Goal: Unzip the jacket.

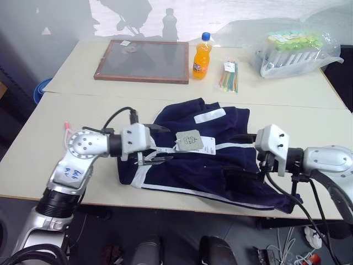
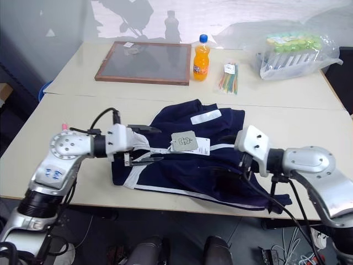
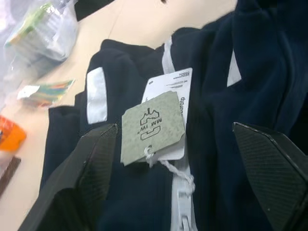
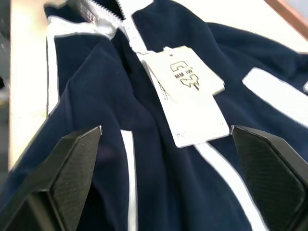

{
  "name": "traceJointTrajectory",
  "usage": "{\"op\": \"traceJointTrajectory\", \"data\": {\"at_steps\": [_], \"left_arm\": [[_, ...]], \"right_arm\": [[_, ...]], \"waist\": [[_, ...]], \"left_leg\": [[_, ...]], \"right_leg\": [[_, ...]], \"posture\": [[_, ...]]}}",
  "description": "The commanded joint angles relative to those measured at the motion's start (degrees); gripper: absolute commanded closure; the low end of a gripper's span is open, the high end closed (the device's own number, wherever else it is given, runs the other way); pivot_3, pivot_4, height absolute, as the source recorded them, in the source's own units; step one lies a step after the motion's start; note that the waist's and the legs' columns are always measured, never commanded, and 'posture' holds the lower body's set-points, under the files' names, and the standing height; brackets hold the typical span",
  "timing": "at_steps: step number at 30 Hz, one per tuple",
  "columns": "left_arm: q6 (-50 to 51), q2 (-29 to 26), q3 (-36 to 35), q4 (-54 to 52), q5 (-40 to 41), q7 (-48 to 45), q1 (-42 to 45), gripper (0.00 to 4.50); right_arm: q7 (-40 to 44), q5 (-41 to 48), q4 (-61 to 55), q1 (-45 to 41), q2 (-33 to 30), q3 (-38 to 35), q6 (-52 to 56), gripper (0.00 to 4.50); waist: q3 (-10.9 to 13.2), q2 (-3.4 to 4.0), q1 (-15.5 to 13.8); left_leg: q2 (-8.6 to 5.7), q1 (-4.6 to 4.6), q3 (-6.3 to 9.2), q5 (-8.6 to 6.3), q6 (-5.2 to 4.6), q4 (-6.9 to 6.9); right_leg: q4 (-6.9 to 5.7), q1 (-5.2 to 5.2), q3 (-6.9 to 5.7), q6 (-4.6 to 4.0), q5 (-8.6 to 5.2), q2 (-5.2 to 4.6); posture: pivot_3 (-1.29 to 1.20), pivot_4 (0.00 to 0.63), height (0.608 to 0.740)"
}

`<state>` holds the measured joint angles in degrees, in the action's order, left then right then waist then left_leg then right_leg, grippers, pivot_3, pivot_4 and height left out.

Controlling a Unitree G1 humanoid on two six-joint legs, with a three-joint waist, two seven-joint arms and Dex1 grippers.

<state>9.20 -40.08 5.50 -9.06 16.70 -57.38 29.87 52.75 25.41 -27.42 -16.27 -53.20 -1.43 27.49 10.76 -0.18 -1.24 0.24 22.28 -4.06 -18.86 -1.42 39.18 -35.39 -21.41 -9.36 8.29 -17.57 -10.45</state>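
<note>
Navy-blue soft fabric jacket (image 1: pixel 215 160) with white stripes lies crumpled and flat on the near cream table (image 1: pixel 66 116), at the centre of the head view, its lower hem close to the near table edge. White zipper (image 3: pixel 185 211) runs down the front; in the left wrist view the teeth below the tags look closed. Grey-green and white card hang tags (image 1: pixel 193 142) on a string rest on the jacket's chest, roughly in the middle of the garment.

Left gripper (image 1: pixel 157 144) sits at 9 o'clock of the jacket, pointing across toward the tags. Its two black fingers (image 3: pixel 91 168) stand wide apart, nothing between them; the tags and zipper show in the gap.

Right gripper (image 1: pixel 240 155) sits at 3 o'clock of the jacket, over the fabric, pointing back toward the left one. Fingers (image 4: pixel 72 163) spread fully, holding nothing; striped fabric and tags lie beyond them.

Far table, 12 o'clock: orange plastic soda bottle with blue cap (image 1: pixel 202 56). At 11 o'clock, wood-framed dark rectangular board (image 1: pixel 144 61). Just right of the bottle, a packet of coloured sticks (image 1: pixel 230 76). At 1 to 2 o'clock, clear plastic bag of white and green items (image 1: pixel 295 51).
</note>
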Motion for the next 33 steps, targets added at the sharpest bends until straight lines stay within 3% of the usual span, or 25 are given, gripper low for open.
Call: {"op": "traceJointTrajectory", "data": {"at_steps": [1, 7, 13, 16, 26, 33], "left_arm": [[15.0, -7.2, -7.3, -0.1, 10.3, -5.3, 1.7, 0.46], [17.7, -13.2, -5.3, 7.2, 9.6, -13.7, 5.6, 0.46], [10.1, -10.7, 1.0, 12.5, 2.2, -16.5, 7.2, 0.46], [8.0, -8.1, 2.3, 14.5, 0.3, -16.0, 8.6, 0.44], [4.0, -4.1, 2.7, 19.6, -2.5, -16.4, 11.9, 0.44], [1.9, -1.9, 3.8, 21.4, -4.0, -17.3, 12.4, 0.44]], "right_arm": [[-3.5, -13.0, 2.1, -5.2, 4.4, 9.1, -10.8, 0.00], [-6.9, -26.9, 10.8, -10.6, 12.5, 19.6, -22.1, 0.00], [-12.1, -37.0, 21.8, -15.8, 19.5, 24.2, -30.9, 0.00], [-13.8, -39.3, 25.5, -17.2, 21.3, 24.0, -33.5, 0.62], [-13.2, -42.0, 27.6, -17.3, 22.2, 24.1, -34.6, 3.99], [-15.8, -47.0, 33.1, -18.9, 23.7, 24.8, -36.5, 3.99]], "waist": [[0.0, -0.03, 0.1], [0.0, -0.02, 1.1], [0.0, -0.02, 1.5], [0.0, -0.03, 1.4], [0.0, -0.03, 1.5], [0.0, -0.03, 1.6]], "left_leg": [[0.00, 0.00, 0.01, 0.00, 0.00, 0.00], [0.01, -0.01, -0.04, 0.04, 0.09, -0.07], [0.00, 0.03, -0.05, 0.05, 0.09, -0.06], [0.00, 0.02, -0.06, 0.05, 0.09, -0.05], [0.01, 0.03, -0.03, 0.05, 0.09, -0.06], [-0.01, 0.03, -0.05, 0.05, 0.09, -0.06]], "right_leg": [[-0.01, 0.00, 0.00, 0.00, 0.00, 0.00], [-0.08, -0.10, 0.01, -0.04, -0.03, 0.05], [-0.07, -0.13, 0.07, -0.05, -0.03, 0.08], [-0.11, -0.12, 0.08, -0.05, -0.03, 0.08], [-0.12, -0.13, 0.08, -0.05, -0.03, 0.08], [-0.13, -0.13, 0.10, -0.05, -0.03, 0.07]], "posture": [[0.00, 0.150, 0.740], [0.00, 0.150, 0.740], [0.00, 0.150, 0.740], [0.00, 0.150, 0.740], [0.00, 0.150, 0.740], [0.00, 0.150, 0.740]]}}
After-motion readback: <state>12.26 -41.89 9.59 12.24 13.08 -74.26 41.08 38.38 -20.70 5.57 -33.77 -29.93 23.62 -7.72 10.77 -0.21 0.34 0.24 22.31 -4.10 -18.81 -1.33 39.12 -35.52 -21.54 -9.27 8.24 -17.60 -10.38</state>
